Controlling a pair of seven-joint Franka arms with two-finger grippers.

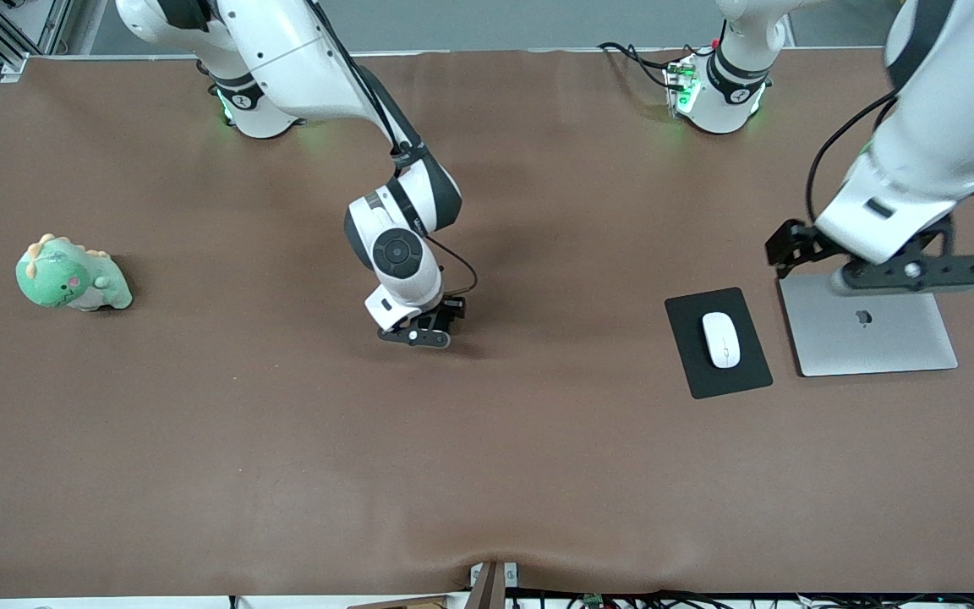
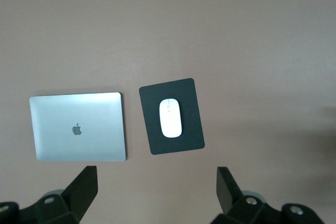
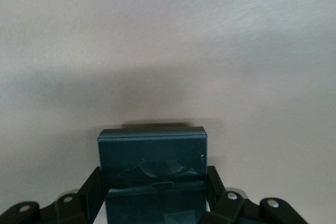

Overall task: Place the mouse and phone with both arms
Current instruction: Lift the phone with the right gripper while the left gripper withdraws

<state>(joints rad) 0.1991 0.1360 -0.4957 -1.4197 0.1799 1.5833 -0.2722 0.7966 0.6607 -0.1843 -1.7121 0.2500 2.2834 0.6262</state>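
Mouse (image 1: 720, 339) sits on mouse pad (image 1: 717, 342) beneath the spread, waiting left gripper (image 2: 156, 190); right gripper (image 1: 428, 331), low at mid-table, clamps phone (image 3: 152, 169)—grasp step; next, lift and carry.

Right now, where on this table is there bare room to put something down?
The widest bare stretch lies in front of the right gripper and the mouse pad; another between the green plush toy and that gripper. Crowded: the pad, mouse and laptop under the left gripper.
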